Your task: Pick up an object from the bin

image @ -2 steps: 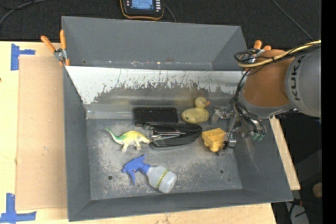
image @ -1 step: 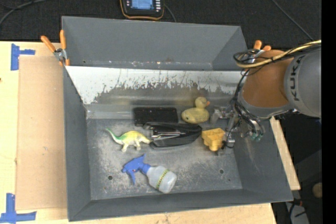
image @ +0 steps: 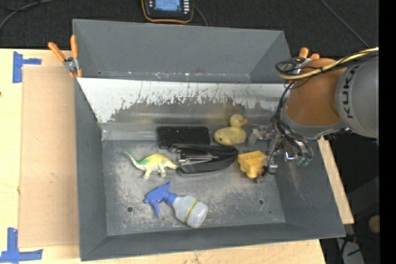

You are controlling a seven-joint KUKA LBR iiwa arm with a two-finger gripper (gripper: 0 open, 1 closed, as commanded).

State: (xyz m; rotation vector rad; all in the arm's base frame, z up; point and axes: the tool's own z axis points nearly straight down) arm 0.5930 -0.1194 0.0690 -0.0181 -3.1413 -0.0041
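Camera view: the pincer point(image: 271, 164) sits low inside the grey metal bin point(image: 179, 52), close to the bin's right-hand wall and below the arm's orange wrist cover point(image: 312, 102). I cannot tell whether it is spread or pressed together, because its tip blends into dark parts and cables. Just beside the pincer, on its view-left side, a small yellow blocky toy point(image: 251, 164) lies on the bin floor; whether the two touch is unclear. Up and to the left of the pincer, near the back wall, rests a yellow rubber duck point(image: 232, 132). Farther left of the pincer lie a long black stapler-like tool point(image: 204, 159) and, behind it, a flat black rectangle point(image: 182, 135). Beyond these stands a pale green toy dinosaur point(image: 151, 162). Well apart from the pincer, down and to its left, a clear bottle with a blue spray head point(image: 180, 206) lies on its side.
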